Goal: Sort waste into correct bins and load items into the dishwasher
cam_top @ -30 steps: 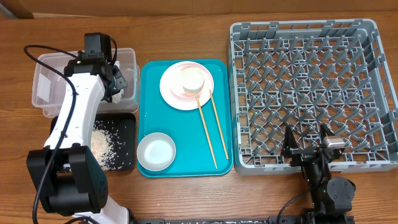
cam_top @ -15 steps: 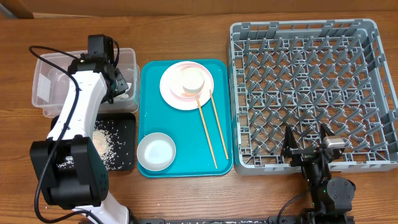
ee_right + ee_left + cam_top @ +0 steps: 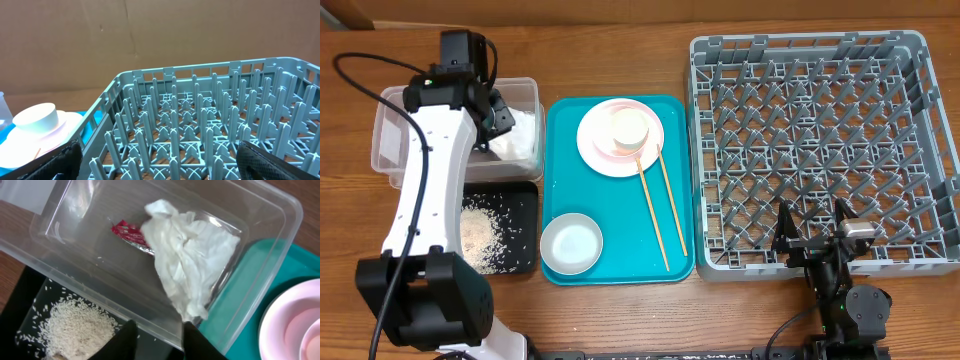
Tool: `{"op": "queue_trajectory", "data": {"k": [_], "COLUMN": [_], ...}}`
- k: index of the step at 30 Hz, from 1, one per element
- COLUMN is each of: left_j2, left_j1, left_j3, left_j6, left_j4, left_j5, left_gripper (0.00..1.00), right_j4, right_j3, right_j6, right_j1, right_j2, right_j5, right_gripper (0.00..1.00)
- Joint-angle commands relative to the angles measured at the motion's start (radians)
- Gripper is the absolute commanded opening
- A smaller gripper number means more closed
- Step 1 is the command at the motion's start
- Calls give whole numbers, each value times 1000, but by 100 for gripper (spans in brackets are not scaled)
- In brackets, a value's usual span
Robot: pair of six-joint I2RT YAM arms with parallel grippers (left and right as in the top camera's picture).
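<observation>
The left pincer (image 3: 159, 330) hangs over the near wall of the clear plastic tub (image 3: 395, 140), at the tub's right end. Its two dark fingers (image 3: 125, 342) stand partly apart with nothing between them. The crumpled white paper napkin (image 3: 190, 255) lies inside the tub against its right wall, and its lower tip reaches down to just beside one finger; whether it touches, I cannot tell. A red snack wrapper (image 3: 127, 230) lies on the tub floor, partly under the napkin's left edge. In front of the tub sits the black tray (image 3: 525, 200), with a heap of rice grains (image 3: 480, 235) spread over its left half.

Just right of the tub and the black tray, a teal tray (image 3: 560, 180) lies on the wooden tabletop (image 3: 620, 40). At its far end is the pink-white plate (image 3: 595, 145), with a small white cup (image 3: 630, 128) standing on it. A white bowl (image 3: 571, 243) sits in the tray's near left corner. Two wooden chopsticks (image 3: 655, 210) lie side by side along the tray's right half, their far ends at the plate's rim.

The grey dish rack (image 3: 920, 150) stands to the right of the teal tray. The right pincer (image 3: 815, 235) hovers at the rack's near edge, spread wide and holding nothing.
</observation>
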Motion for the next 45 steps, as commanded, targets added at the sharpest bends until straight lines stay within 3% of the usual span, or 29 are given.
{"op": "queue_trajectory", "data": {"k": [1, 3, 9, 15, 20, 25, 31, 36, 45], "left_j2": [3, 16, 50, 20, 7, 8, 8, 8, 8], "left_j1": [12, 12, 12, 12, 7, -11, -68, -146, -292], "left_j3": [11, 10, 10, 11, 11, 9, -30, -175, -433], "left_j6": [-25, -29, -27, 68, 115, 123, 160, 148, 121], "left_j4": [-2, -2, -16, -38, -195, -354, -415, -382, -176], "left_j5": [-6, 3, 31, 283, 456, 438, 370, 346, 362], "left_gripper": [9, 4, 4, 4, 4, 4, 4, 4, 4], "right_j4": [7, 7, 7, 7, 7, 7, 7, 7, 7], "right_j3": [-10, -10, -10, -10, -10, -10, -10, -10, -10], "right_j6": [7, 7, 7, 7, 7, 7, 7, 7, 7], "right_j1": [-4, -4, -4, -3, -3, -4, -3, -4, -3], "right_j2": [-9, -9, -9, -9, -9, -9, -9, -9, -9], "right_j5": [6, 6, 6, 6, 6, 6, 6, 6, 6], "right_gripper": [100, 100, 100, 100, 100, 100, 100, 100, 100]}}
